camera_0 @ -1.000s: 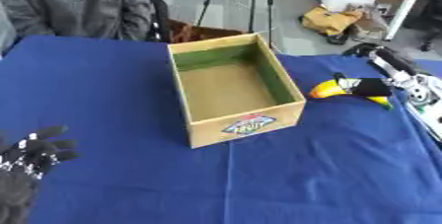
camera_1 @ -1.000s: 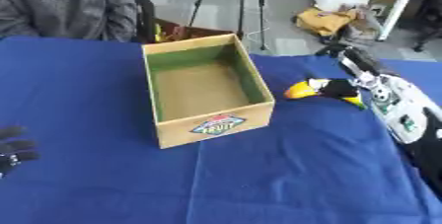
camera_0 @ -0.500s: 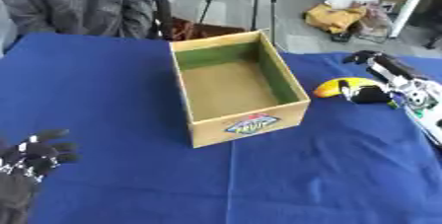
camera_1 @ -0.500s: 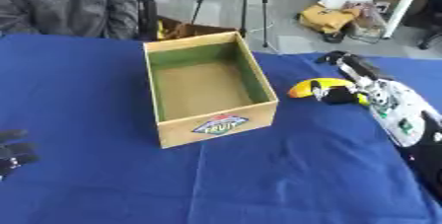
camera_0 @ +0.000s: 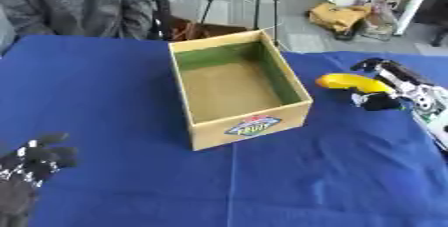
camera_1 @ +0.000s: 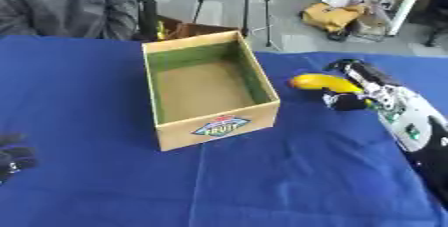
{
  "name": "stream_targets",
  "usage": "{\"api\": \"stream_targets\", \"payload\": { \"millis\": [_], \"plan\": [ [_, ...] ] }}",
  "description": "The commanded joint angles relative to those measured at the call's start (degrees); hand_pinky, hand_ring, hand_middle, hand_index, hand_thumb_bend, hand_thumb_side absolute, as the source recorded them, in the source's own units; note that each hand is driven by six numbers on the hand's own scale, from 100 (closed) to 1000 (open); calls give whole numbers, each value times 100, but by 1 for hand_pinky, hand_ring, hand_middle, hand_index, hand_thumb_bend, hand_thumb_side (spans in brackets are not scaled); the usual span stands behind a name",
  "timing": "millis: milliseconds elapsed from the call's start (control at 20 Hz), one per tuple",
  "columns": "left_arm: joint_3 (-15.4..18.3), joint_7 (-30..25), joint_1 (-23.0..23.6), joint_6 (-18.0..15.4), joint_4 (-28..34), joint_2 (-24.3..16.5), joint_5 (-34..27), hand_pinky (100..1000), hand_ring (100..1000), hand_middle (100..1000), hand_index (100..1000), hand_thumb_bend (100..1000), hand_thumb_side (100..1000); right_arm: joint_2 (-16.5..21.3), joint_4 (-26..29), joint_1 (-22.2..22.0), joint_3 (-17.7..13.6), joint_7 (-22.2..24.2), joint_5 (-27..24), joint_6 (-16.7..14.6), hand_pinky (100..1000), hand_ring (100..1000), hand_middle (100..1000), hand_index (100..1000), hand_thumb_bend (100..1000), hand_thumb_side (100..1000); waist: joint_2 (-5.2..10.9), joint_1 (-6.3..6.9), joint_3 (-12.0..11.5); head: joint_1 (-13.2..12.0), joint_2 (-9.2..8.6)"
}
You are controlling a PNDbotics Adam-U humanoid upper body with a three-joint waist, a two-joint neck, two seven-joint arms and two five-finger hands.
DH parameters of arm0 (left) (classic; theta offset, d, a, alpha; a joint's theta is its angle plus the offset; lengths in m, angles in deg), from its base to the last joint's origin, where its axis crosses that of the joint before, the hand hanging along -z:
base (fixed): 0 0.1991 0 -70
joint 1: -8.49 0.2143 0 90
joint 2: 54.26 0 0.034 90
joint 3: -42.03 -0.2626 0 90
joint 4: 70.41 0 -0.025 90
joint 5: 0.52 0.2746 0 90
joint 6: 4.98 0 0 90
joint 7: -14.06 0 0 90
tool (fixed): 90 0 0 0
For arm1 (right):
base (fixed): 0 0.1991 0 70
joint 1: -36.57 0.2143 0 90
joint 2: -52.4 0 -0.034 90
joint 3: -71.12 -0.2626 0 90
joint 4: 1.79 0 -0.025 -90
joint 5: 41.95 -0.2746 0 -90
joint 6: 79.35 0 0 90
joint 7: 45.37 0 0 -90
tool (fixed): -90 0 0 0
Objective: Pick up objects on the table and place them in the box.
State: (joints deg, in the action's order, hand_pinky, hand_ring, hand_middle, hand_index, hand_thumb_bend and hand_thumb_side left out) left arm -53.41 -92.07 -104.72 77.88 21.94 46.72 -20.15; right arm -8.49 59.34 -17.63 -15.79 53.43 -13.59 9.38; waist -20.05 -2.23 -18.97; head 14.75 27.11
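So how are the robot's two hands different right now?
The right hand is up by the yellow banana, with its fingers open around it, while the left hand touches nothing. The right hand sits beside the cardboard box; the left hand rests far from it, at the lower left corner, fingers relaxed and roughly level. The left is mostly black, the right mostly white and silver with black parts, and both lie over the blue table.

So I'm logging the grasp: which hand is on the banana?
The right hand, open around the yellow banana beside the box. The left hand rests idle at the lower left.
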Motion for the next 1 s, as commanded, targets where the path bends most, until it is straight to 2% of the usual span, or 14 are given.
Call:
{"api": "stream_targets", "payload": {
  "millis": [50, 550, 700, 850, 1000],
  "plan": [
    [-6, -26, -66, -14, 139, -32, -1, 716, 718, 735, 552, 332, 953, 176, -40, 47, -67, 7, -2, 4, 828, 905, 871, 876, 100, 251, 89, 19, -1, 3, -82],
    [-8, -22, -62, -7, 136, -17, -6, 717, 719, 735, 553, 330, 954, 137, -104, 62, -29, 0, 109, 40, 823, 894, 871, 888, 101, 287, 93, 29, 26, 18, -89],
    [-5, -16, -59, -2, 135, -16, -9, 717, 719, 735, 553, 329, 955, 166, -61, 48, -43, -198, 329, 234, 823, 900, 891, 910, 215, 402, 97, 27, 40, 23, -97],
    [-9, -17, -57, 3, 132, -13, -9, 718, 719, 735, 553, 328, 955, 167, 13, 43, -32, -351, 541, 461, 816, 897, 893, 926, 263, 447, 100, 23, 42, 31, -95],
    [-7, -13, -55, 5, 132, -14, -12, 718, 719, 735, 553, 327, 956, 169, 109, 48, -22, -446, 663, 628, 810, 892, 891, 931, 274, 466, 102, 25, 38, 35, -93]
  ]
}}
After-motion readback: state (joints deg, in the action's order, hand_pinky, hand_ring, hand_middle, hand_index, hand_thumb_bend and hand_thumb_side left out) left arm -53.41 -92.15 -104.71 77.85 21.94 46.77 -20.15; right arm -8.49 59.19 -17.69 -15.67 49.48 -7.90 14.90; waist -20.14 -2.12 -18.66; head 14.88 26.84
